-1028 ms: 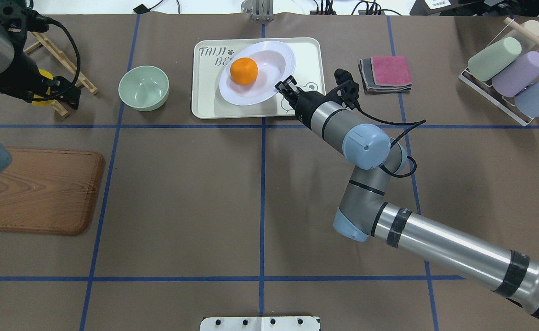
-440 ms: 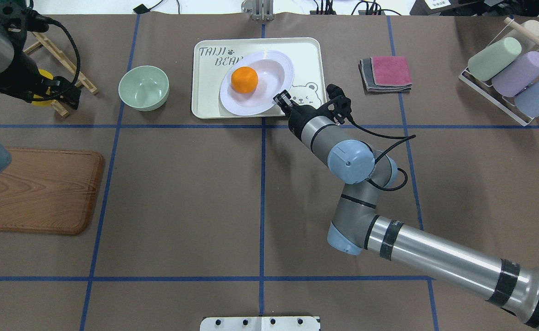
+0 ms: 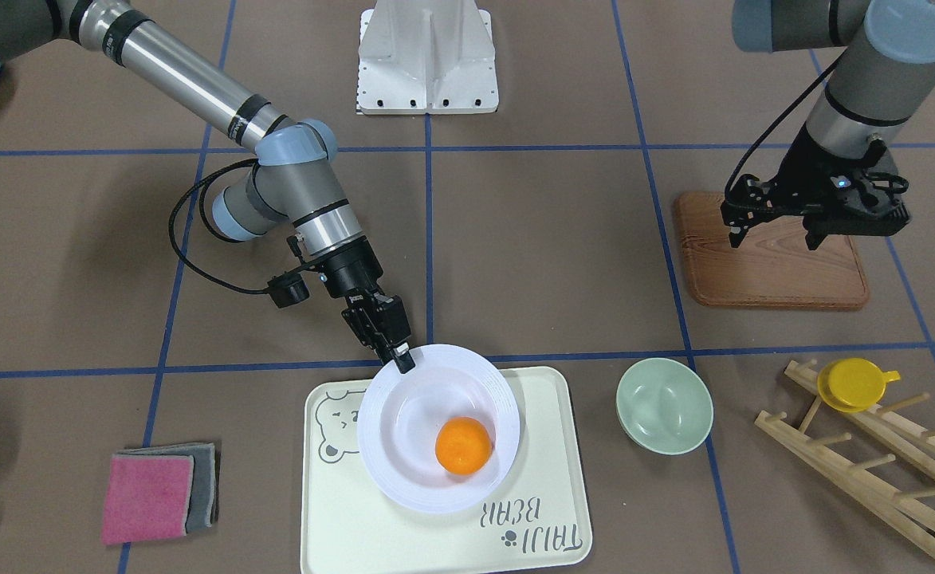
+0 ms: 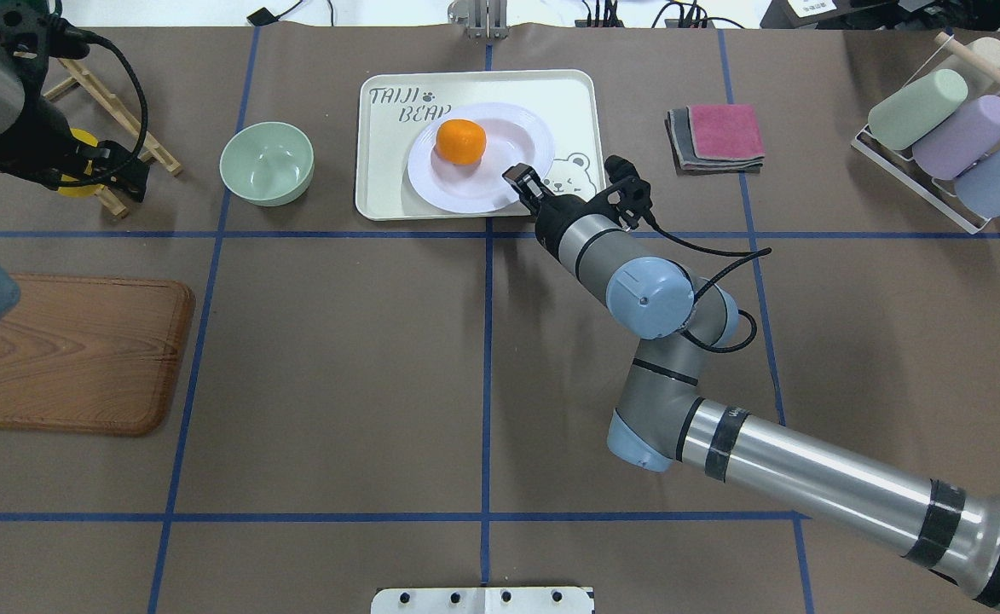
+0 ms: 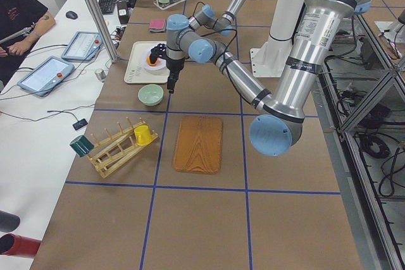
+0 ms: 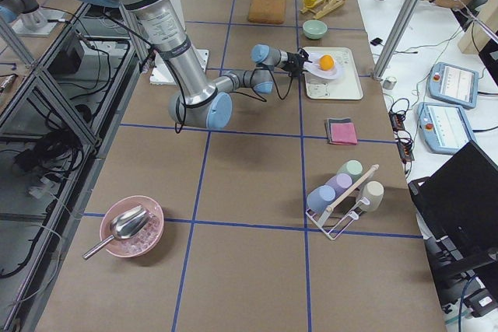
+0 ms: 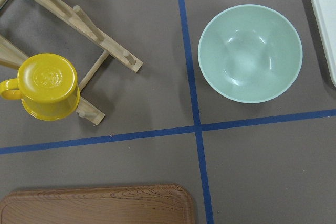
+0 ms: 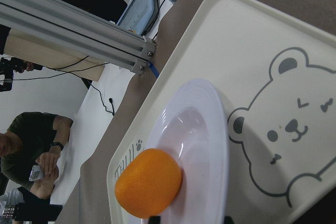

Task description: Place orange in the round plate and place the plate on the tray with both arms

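Observation:
The orange lies in the white round plate, which is tilted over the cream tray. My right gripper is opening at the plate's near right rim, seen at the rim's upper left in the front view. The right wrist view shows the orange, the plate and the tray's bear drawing, with the plate filling the gap between my fingertips. My left gripper hangs open and empty far to the left, over the wooden board.
A pale green bowl stands left of the tray. A yellow cup sits on a wooden rack. Folded pink and grey cloths lie right of the tray; a holder with pastel cups is far right.
The right arm drew back and lowered the plate, which is still tilted over the tray. The orange rolled slightly towards the plate's far side. The left arm stayed put.

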